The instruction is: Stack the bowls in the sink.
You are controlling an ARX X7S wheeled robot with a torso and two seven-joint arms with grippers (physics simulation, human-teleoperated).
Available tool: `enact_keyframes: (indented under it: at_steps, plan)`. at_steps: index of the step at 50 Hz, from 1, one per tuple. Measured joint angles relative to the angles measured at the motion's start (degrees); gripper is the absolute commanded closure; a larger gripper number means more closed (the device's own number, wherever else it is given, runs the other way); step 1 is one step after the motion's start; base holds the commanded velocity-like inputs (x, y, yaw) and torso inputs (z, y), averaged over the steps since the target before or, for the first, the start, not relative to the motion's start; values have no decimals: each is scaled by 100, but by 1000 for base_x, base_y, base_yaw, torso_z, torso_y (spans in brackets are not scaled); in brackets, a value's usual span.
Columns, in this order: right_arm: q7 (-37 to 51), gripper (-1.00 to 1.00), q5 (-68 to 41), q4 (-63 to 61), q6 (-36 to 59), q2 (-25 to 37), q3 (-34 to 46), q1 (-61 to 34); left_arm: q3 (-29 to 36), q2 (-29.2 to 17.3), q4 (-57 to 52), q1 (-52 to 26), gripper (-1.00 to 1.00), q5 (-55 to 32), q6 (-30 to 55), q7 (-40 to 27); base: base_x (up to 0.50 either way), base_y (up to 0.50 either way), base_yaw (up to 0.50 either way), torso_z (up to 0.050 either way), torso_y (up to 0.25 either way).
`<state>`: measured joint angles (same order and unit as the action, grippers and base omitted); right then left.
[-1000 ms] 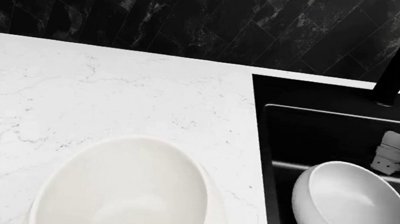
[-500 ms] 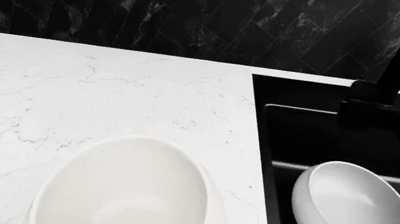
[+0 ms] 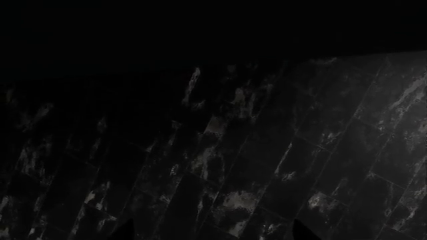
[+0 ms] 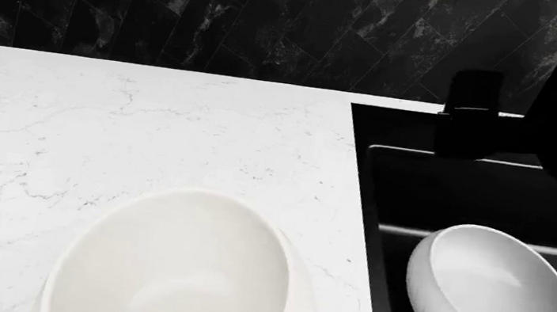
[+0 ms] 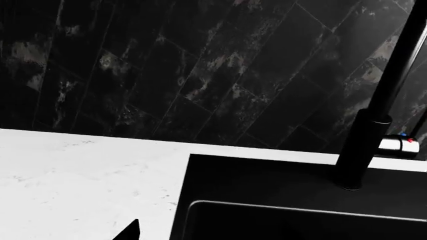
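Bare bench [image 4: 102,118] fills the frame's left. The cream bowl [image 4: 179,271] blocks bottom centre. At right, the faucet [image 5: 373,125] and right arm [image 4: 537,124] crowd the sink [image 4: 466,187] above the white bowl [image 4: 495,298].

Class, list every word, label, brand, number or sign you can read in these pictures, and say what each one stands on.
None: no readable text in any view.
The bowl on the counter and the bowl in the sink are plain.
The faucet bears only small red and blue marks on its handle, no letters.
The counter shows only veining.
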<state>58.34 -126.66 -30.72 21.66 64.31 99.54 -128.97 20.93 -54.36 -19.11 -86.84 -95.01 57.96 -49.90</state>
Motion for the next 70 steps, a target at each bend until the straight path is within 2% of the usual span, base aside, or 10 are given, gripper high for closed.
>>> enact_keyframes:
  at_steps: [15, 29, 51, 70]
  plan:
    - [989, -100, -1787, 581, 1327, -587, -1509, -417, 8, -12, -8, -17, -100, -29, 0, -16, 0, 0, 0, 0, 0]
    - [1302, -100, -3173, 903, 1580, -1123, -2446, -355, 19, -28, -9, -39, -100, -60, 8, -46, 0, 0, 0, 0, 0]
    - [1621, -100, -3888, 1914, 2504, -2527, -2397, -229, 15, -57, -45, 22, -100, -85, -40, -75, 0, 0, 0, 0, 0]
    - [1818, -100, -4433, 2397, 2963, -3371, -2182, -230, 0, -103, -97, 134, -100, -88, -101, -68, 0, 0, 0, 0, 0]
